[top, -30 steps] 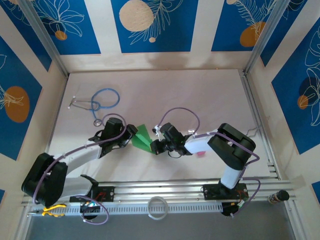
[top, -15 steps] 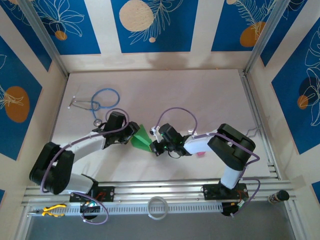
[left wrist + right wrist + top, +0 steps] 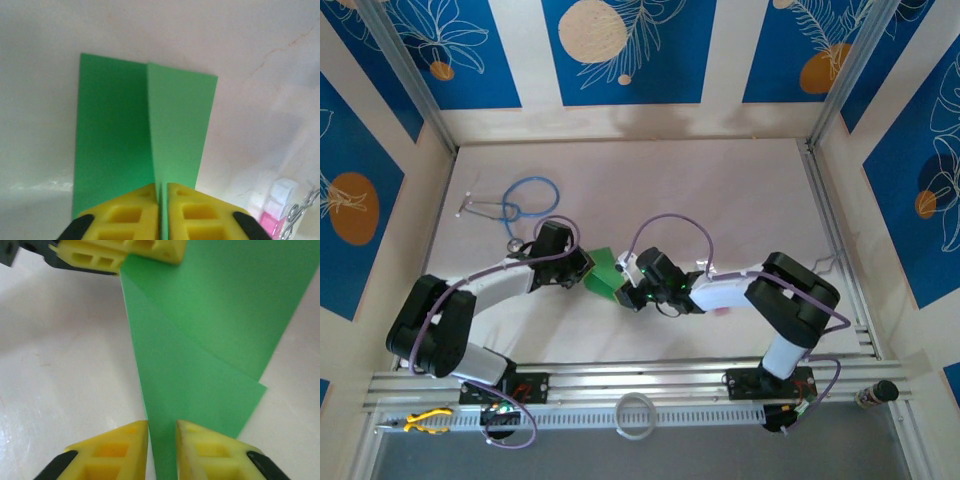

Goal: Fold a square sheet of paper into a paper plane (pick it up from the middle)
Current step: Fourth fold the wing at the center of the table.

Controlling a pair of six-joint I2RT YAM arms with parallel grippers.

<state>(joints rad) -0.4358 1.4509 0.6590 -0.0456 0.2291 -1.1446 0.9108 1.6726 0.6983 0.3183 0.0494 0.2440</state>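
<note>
From above, we see two white robot arms reaching toward each other over a pale table [image 3: 720,190]. They meet at a green sheet of paper [image 3: 604,272] just left of the frame's centre. The paper is folded into a narrower shape with a raised crease. The left gripper [image 3: 586,268] comes in from the paper's left, the right gripper [image 3: 624,291] from its lower right.

At the bottom centre of the left wrist view, the left gripper's yellow fingers [image 3: 131,212] are pressed together on the paper's upright crease. The green flaps spread away toward the top of the frame. In the right wrist view, the right gripper's yellow fingers [image 3: 127,437] stand a little apart at the bottom edge. A green flap runs through the gap between them; we cannot tell whether they touch it.

A row of small clear, white and pink blocks [image 3: 275,212] sits at the lower right of the left wrist view. It is blurred, so we cannot tell what it is for. A blue-tubed stethoscope [image 3: 525,205] lies at the table's upper left, well apart from the paper.
</note>
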